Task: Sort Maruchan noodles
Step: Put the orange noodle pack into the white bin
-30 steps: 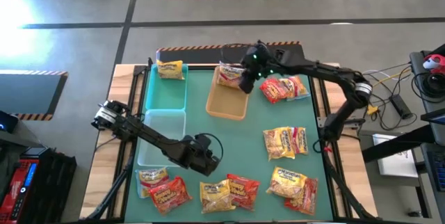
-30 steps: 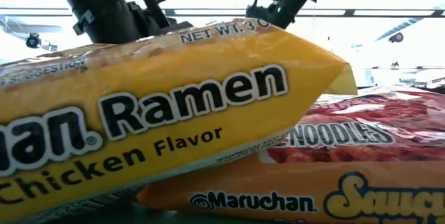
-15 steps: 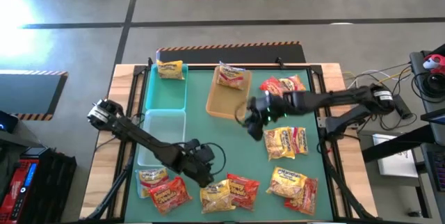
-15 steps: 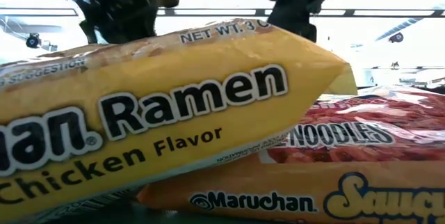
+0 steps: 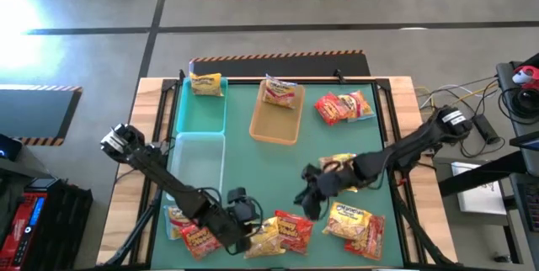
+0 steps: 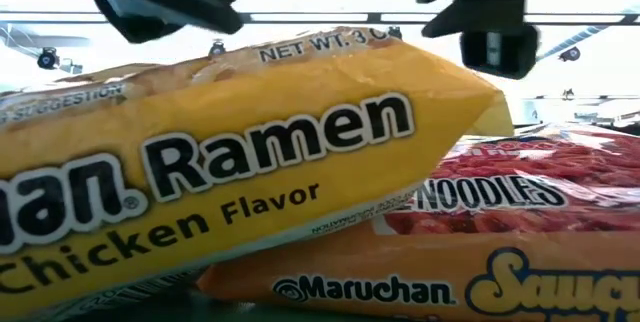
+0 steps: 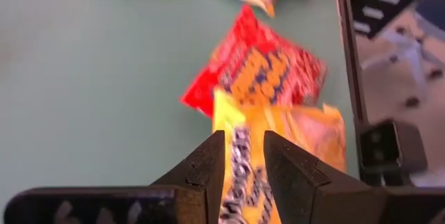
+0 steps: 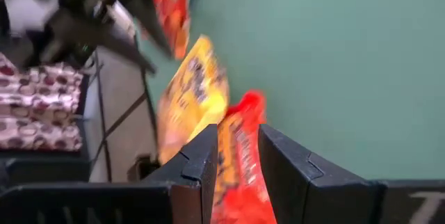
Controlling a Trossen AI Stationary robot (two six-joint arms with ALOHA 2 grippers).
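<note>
The left gripper hangs over the yellow packet (image 5: 263,236), the right gripper (image 8: 236,156) over the mat farther right: both with fingers narrow, holding nothing.

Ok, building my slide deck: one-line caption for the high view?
Both arms reach toward ramen packets at the green mat's near edge; trays wait behind.

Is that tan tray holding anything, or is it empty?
Not empty: the tan tray holds one noodle packet, lying at its far end; the rest of its floor shows bare.
</note>
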